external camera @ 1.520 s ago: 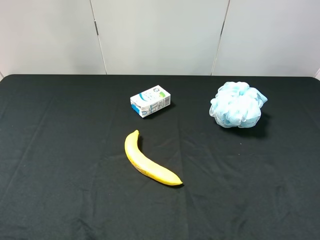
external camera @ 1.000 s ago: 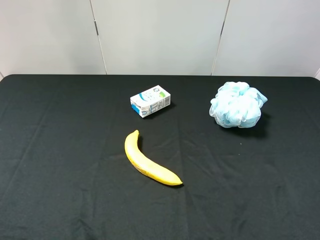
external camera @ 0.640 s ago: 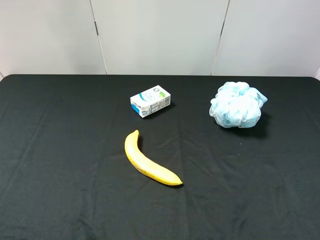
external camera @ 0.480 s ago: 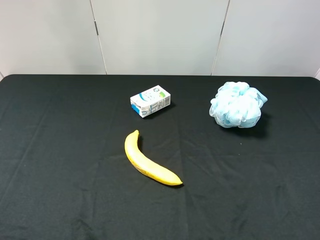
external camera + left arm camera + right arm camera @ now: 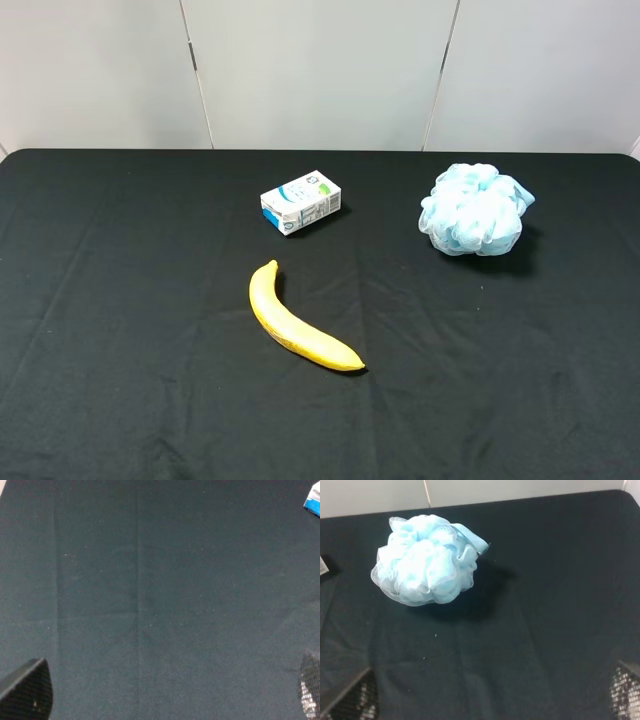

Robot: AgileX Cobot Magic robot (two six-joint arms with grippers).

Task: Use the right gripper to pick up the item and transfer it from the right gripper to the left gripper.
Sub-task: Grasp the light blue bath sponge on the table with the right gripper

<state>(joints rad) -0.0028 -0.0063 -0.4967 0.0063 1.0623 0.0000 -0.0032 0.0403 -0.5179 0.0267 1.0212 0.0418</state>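
The light-blue and white mesh bath pouf [image 5: 475, 210] sits on the black cloth at the back right. It also shows in the right wrist view [image 5: 425, 572], ahead of my right gripper [image 5: 487, 700] and apart from it. Only the right gripper's two fingertips [image 5: 350, 700] show, at the frame's corners, spread wide with nothing between them. My left gripper [image 5: 167, 700] is likewise spread wide over bare cloth, with only its fingertips [image 5: 27, 690] in view. Neither gripper shows in the exterior high view.
A small white-and-blue carton [image 5: 300, 201] lies at the back centre; its corner shows in the left wrist view [image 5: 314, 500]. A yellow banana [image 5: 295, 325] lies in the middle of the black-clothed table [image 5: 120, 300]. A white wall stands behind.
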